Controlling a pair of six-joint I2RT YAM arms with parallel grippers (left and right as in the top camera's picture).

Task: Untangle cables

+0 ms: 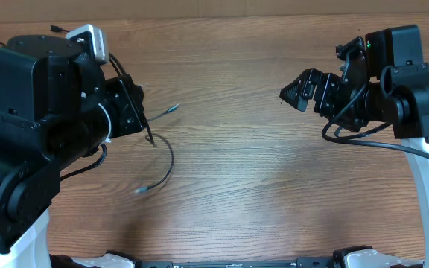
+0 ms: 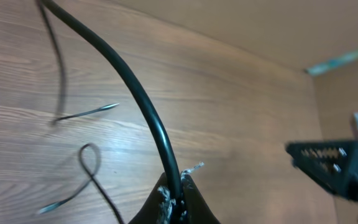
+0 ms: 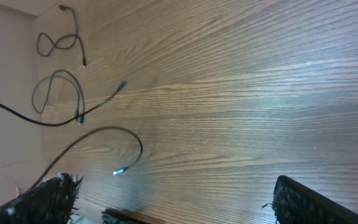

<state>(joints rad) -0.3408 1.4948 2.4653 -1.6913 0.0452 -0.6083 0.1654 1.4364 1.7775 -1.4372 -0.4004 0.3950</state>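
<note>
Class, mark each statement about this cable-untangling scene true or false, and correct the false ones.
1. The left tool is shut on a black cable. True.
2. The right tool grips a cable. False: it is open and empty.
3. The table has a wood-grain top. True.
4. The loose cables lie right under the right tool. False: they lie across the table, on the left tool's side.
</note>
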